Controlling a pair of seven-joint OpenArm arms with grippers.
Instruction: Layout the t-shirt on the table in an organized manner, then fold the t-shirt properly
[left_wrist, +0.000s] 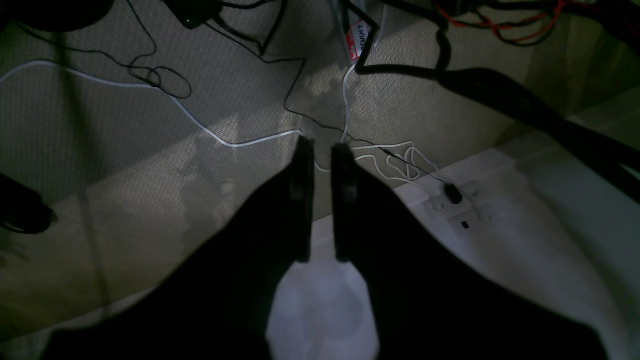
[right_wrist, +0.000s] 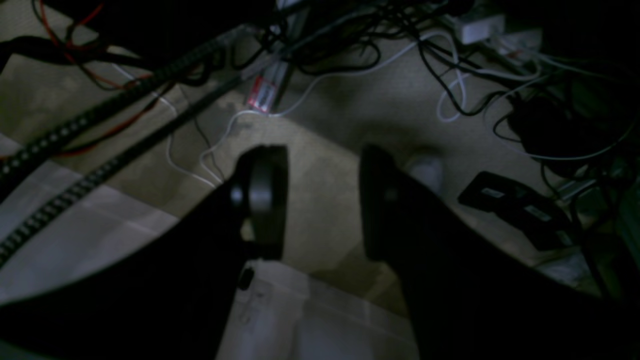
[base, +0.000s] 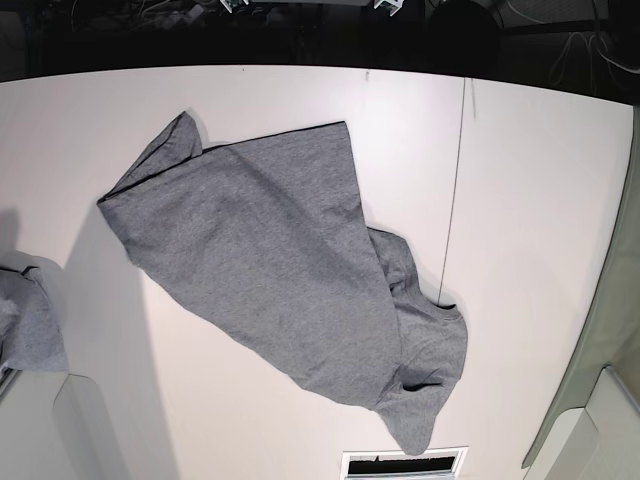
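Note:
The heather-grey t-shirt (base: 270, 270) lies slantwise across the middle of the white table (base: 540, 200), one wide flap folded over the rest and its lower right end bunched. Only the tips of both grippers show at the top edge of the base view. In the left wrist view my left gripper (left_wrist: 322, 145) hangs over the carpeted floor, its dark fingers (left_wrist: 303, 170) standing only a narrow gap apart with nothing between them. In the right wrist view my right gripper (right_wrist: 324, 155) is partly open and empty, also over the floor. No cloth shows in either wrist view.
A smaller bunch of grey cloth (base: 25, 320) sits at the table's left edge. A dark seam line (base: 455, 190) runs down the tabletop right of the shirt, and a slotted vent (base: 405, 463) lies at its front edge. Cables (left_wrist: 225, 140) sprawl over the floor.

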